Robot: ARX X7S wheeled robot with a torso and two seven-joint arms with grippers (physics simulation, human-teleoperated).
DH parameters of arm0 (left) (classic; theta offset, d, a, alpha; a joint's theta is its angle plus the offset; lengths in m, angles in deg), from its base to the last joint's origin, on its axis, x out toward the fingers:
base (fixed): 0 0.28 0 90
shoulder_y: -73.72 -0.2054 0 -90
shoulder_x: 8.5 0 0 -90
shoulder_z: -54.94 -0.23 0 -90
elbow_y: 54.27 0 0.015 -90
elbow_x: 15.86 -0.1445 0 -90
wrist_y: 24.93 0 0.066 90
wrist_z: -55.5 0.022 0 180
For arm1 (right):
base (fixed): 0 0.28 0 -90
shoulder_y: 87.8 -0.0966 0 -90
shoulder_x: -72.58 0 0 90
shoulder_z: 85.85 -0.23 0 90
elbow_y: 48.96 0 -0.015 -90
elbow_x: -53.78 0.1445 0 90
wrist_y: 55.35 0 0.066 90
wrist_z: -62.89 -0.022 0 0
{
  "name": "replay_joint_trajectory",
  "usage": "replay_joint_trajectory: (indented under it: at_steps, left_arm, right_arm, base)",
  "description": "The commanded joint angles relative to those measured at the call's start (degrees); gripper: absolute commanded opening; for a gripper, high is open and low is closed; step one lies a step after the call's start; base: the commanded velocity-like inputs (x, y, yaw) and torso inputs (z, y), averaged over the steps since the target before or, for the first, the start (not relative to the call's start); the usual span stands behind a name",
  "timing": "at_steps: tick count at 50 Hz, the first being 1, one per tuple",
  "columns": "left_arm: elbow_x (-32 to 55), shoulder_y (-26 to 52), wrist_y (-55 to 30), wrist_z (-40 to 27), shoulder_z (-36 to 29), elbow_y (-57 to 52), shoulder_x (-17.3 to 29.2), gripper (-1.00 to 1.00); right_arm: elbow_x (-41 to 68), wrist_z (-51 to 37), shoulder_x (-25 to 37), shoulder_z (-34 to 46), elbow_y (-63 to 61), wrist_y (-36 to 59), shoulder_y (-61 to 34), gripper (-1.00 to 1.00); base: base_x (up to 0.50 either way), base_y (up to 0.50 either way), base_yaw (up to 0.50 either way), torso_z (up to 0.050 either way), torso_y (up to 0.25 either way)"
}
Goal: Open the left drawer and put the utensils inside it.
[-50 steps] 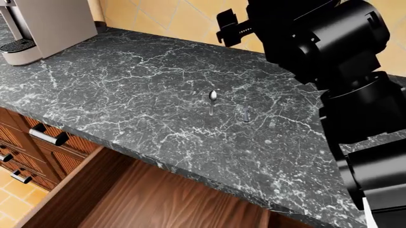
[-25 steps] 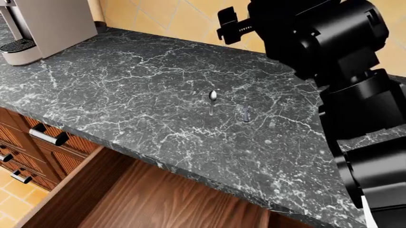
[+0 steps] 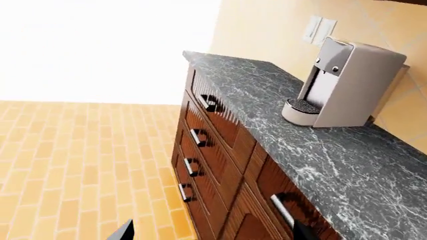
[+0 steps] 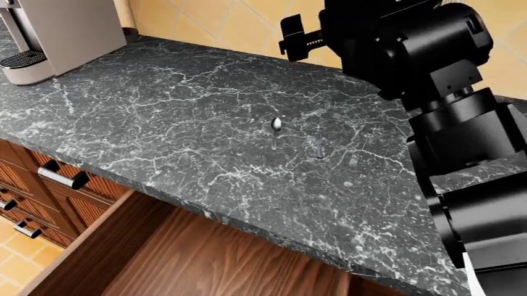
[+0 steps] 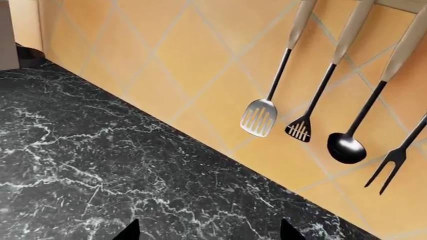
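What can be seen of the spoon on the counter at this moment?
The spoon is a tiny, shiny silver metal piece lying flat on the dark marbled countertop, bowl toward the tiled wall, thin handle pointing toward the counter's front edge. It rests near the middle of the counter, beside but apart from the darker grey fork, with the open left drawer below the edge in front of it. Only the counter touches it; no hand is near it.

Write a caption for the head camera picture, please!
Tiny silver spoon and grey fork wait on marble counter above open wooden drawer.
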Motion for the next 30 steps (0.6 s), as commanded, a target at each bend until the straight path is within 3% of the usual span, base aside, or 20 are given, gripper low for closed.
replay_joint_trajectory:
  at_steps: [1, 7, 13, 16, 30]
  left_arm:
    - [5.9, 0.4, 0.9, -13.0, -3.3, 2.7, 12.9, 1.00]
    - [4.4, 1.7, 8.4, -11.0, -11.1, 0.4, 17.3, 1.00]
    - [2.5, 3.3, 10.5, -9.0, -14.3, -1.4, 15.5, 1.00]
    - [2.2, 4.0, 10.4, -8.5, -14.8, -1.8, 14.5, 1.00]
    - [1.3, 6.0, 9.7, -6.9, -17.1, -2.6, 11.4, 1.00]
  right_arm:
    - [0.3, 1.3, -0.9, 0.2, 3.0, -0.7, 0.0, 1.00]
    - [-0.4, 3.7, -1.5, 1.8, 6.2, -1.7, -0.3, 1.00]
    - [-1.3, 7.9, -2.7, 5.5, 9.0, 0.1, -1.0, 1.00]
    - [-2.1, 11.3, -6.8, 6.1, 21.4, -2.4, -3.4, 1.00]
    - [39.0, -1.6, -7.5, 39.2, 30.3, -9.7, -5.4, 1.00]
  base:
    - [0.00, 0.00, 0.00, 0.000, 0.000]
    - [0.00, 0.00, 0.00, 0.000, 0.000]
    - [0.00, 0.00, 0.00, 0.000, 0.000]
    - [0.00, 0.00, 0.00, 0.000, 0.000]
    - [0.00, 0.00, 0.00, 0.000, 0.000]
